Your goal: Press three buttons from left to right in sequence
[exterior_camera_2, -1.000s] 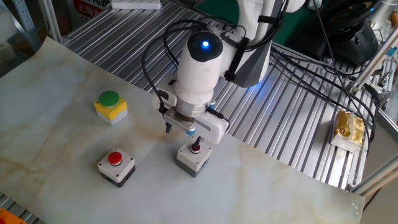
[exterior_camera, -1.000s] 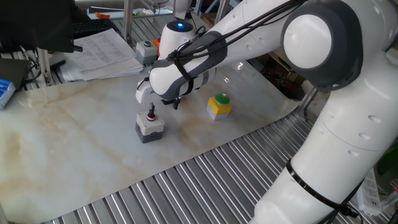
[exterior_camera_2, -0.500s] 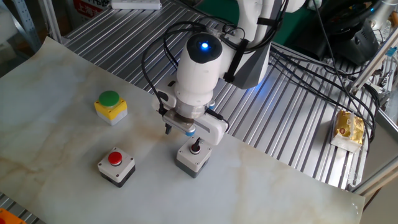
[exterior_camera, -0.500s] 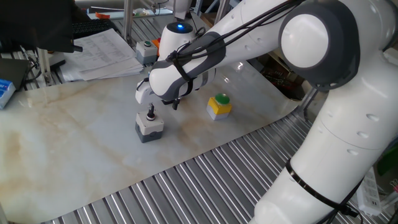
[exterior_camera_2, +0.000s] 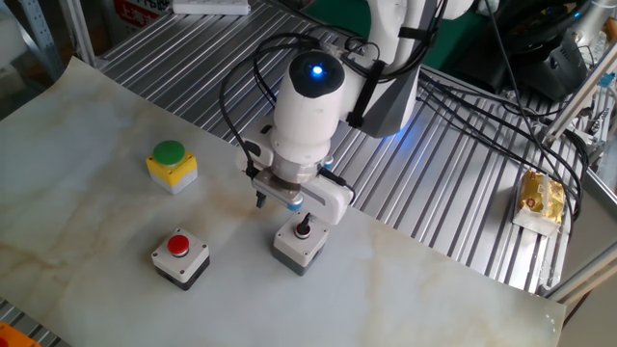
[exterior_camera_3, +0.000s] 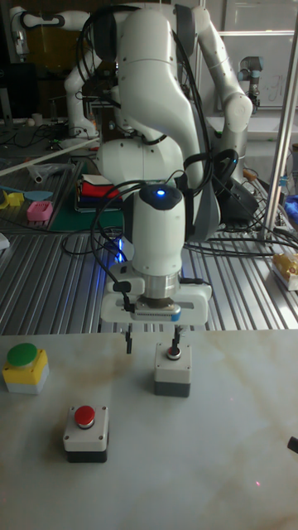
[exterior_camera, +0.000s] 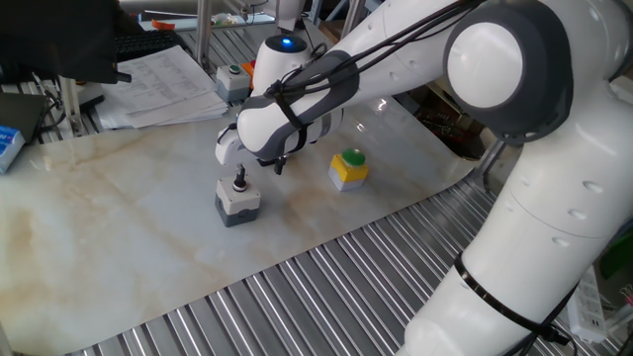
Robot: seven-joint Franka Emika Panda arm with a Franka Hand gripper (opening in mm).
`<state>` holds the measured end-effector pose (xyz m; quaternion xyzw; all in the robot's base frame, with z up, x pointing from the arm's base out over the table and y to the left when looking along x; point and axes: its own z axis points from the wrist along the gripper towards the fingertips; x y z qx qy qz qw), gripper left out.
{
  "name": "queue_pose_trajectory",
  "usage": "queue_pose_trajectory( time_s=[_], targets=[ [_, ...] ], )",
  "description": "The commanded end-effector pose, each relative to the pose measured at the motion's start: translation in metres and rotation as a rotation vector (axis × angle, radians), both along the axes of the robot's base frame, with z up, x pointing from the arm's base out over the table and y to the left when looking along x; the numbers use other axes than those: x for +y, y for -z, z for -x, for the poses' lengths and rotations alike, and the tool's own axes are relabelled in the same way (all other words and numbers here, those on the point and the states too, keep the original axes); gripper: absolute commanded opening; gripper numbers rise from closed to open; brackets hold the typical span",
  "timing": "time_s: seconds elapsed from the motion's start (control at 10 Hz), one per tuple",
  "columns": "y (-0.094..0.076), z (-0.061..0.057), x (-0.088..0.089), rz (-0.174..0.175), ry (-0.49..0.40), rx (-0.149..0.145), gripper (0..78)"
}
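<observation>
Three push-button boxes are sitting on the marble-patterned table [exterior_camera_2: 405, 289]. The grey box under the jaws [exterior_camera_3: 172, 377] is light grey on a dark base; one finger [exterior_camera_3: 173, 335] is standing directly over its small red button, tip at or just above the cap, though contact cannot be confirmed. The second grey box [exterior_camera_3: 86, 432], likewise dark-based with a red button, is lying off to the side of the jaws and nearer the tall fixed camera, well apart from them. The yellow box [exterior_camera_3: 24, 367], carrying a large green dome, is lying farthest to that same side, beyond the other finger [exterior_camera_3: 128, 339].

The jaws are standing wide: the tall fixed view is showing a clear gap between the two dark fingers, with nothing held between them. The gripper [exterior_camera_3: 151, 338] is pointing straight down from the white arm [exterior_camera_2: 308, 106], whose blue light is glowing above the wrist.

In one fixed view the arm is covering the second grey box; only the box under the jaws [exterior_camera: 237, 200] and the yellow box [exterior_camera: 348, 168] are showing. Beyond the table edge, behind the jaws in that view, another grey box [exterior_camera: 233, 81] and a stack of papers [exterior_camera: 158, 84] are lying. A yellow packet [exterior_camera_2: 538, 200] is resting on the metal slats, well apart from the jaws.

Count: two grey task boxes, one yellow, one gripper.
</observation>
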<state>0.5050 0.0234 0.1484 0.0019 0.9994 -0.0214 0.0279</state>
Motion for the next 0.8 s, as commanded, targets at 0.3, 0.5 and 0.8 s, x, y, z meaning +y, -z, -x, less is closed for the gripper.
queue_pose_trajectory(
  time_s=[0.3,0.5,0.8],
  targets=[
    [-0.04,0.004,-0.007,-0.004,0.012,0.025,77.4],
    [-0.048,0.0,-0.008,-0.005,0.019,0.025,77.4],
    [-0.076,-0.011,-0.015,-0.014,0.025,0.047,77.4]
  ],
)
